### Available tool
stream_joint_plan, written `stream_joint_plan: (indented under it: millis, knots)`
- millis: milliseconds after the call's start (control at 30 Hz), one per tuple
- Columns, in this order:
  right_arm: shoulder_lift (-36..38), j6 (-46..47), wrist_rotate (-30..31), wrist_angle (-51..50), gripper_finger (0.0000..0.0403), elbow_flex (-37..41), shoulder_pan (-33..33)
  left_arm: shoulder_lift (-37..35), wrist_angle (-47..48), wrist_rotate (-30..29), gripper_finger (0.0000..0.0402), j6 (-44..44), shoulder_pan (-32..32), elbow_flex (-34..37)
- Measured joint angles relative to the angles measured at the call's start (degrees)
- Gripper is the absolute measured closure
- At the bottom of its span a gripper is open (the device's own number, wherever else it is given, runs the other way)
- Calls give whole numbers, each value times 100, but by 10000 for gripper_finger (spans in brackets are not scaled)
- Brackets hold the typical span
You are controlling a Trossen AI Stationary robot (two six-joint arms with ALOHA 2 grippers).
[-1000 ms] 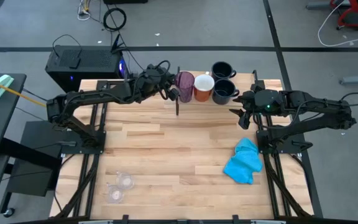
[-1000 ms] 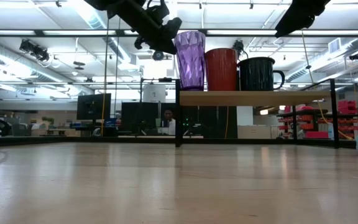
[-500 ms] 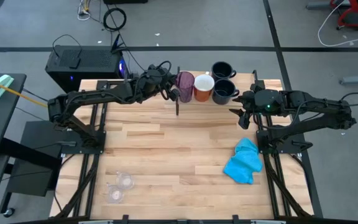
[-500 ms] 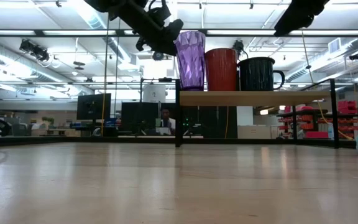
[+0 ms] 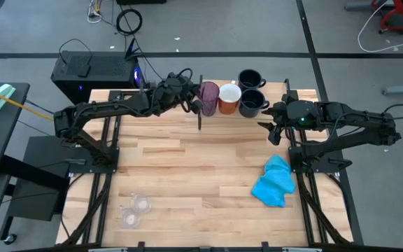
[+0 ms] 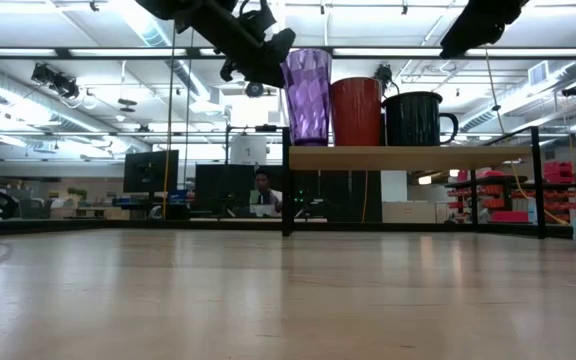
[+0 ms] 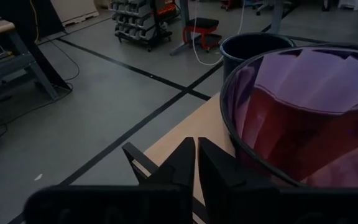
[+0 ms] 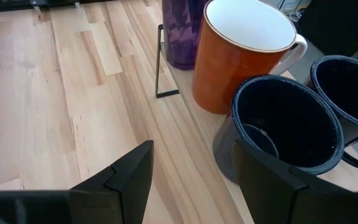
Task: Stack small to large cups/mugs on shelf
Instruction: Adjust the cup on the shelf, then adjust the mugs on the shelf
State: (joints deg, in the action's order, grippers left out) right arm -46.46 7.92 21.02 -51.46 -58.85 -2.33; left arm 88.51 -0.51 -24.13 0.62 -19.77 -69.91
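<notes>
A: Cups/mugs, where are they, and what's the biggest thing around them?

B: Biggest is the slatted wooden tabletop (image 5: 187, 175), seen from above. Its middle and near part are mostly bare boards, so lots of open room there. Along its far edge stands the shelf (image 6: 408, 157), a light board on thin black uprights, raised above the tabletop, w/ free space underneath in the low view.

A: And what's on the shelf?

B: A row, touching or nearly so: purple tumbler (image 5: 208, 91) at the shelf's left end, then the orange mug (image 5: 229, 98), white inside, then a navy mug (image 5: 252, 103). A second navy mug (image 5: 249, 78) sits behind that one, near the far edge. In the low view the tumbler is tallest, the orange mug next, the navy mug lowest.

A: Anything else on the table?

B: A bright blue cloth (image 5: 274, 182), crumpled, right side, well apart from the shelf. Two small clear cups (image 5: 136, 210) sit close together near the front-left corner, far from everything else.

A: The arms?

B: Left arm reaches in from the left side, stretched toward the shelf's left end. The left gripper (image 5: 193, 103) is up at tumbler height, just beside the tumbler's rim, fingers pinched together on nothing; its wrist view shows the rim right next to them. Right arm comes in from the right, elbow bent. The right gripper (image 5: 271, 129) hovers by the shelf's right end, near the front navy mug, fingers spread apart, holding nothing.
</notes>
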Motion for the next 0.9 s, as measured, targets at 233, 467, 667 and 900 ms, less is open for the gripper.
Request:
stream_joint_plan:
  millis: [233, 467, 667, 900]
  knots:
    - [0, -5, 0, -2, 179, 0, 0, 0, 25, -26, 380, -10, -7, 0]
    - [0, -16, 0, -4, 179, 0, 0, 0, 37, -86, 379, -50, -33, 0]
    - [0, -16, 0, -4, 179, 0, 0, -10, 75, -111, 385, -131, -31, 0]
    - [0, -15, 0, -4, 179, 0, 0, -22, 169, -333, 382, -198, -31, 0]
